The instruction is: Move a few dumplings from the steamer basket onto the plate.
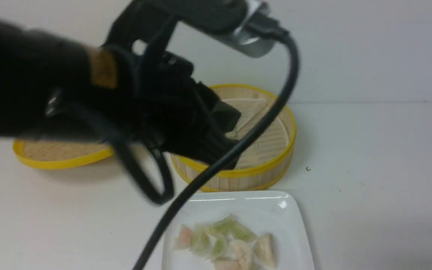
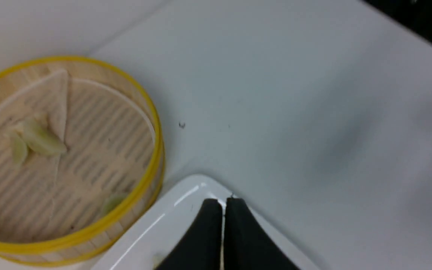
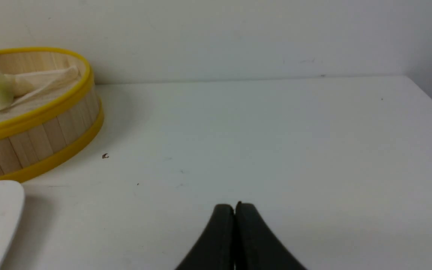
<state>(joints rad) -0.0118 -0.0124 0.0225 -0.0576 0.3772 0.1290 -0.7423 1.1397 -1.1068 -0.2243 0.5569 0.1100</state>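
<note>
The steamer basket (image 1: 276, 165) stands at the middle back, its left part hidden by my left arm. In the left wrist view the basket (image 2: 155, 150) holds two pale green dumplings (image 2: 38, 139) on the paper liner and a third (image 2: 111, 202) by its near wall. The white plate (image 1: 287, 225) lies just in front of the basket with several dumplings (image 1: 227, 240) piled on it. My left gripper (image 2: 223, 200) is shut with nothing between its fingers, above the plate's corner (image 2: 156, 228). My right gripper (image 3: 234, 205) is shut and empty over bare table, to the right of the basket (image 3: 69, 101).
The flat woven lid (image 1: 62, 157) with a yellow rim lies to the left of the basket. A thick black cable (image 1: 261, 127) hangs from my left arm across the basket and the plate's left edge. A wall rises right behind the basket.
</note>
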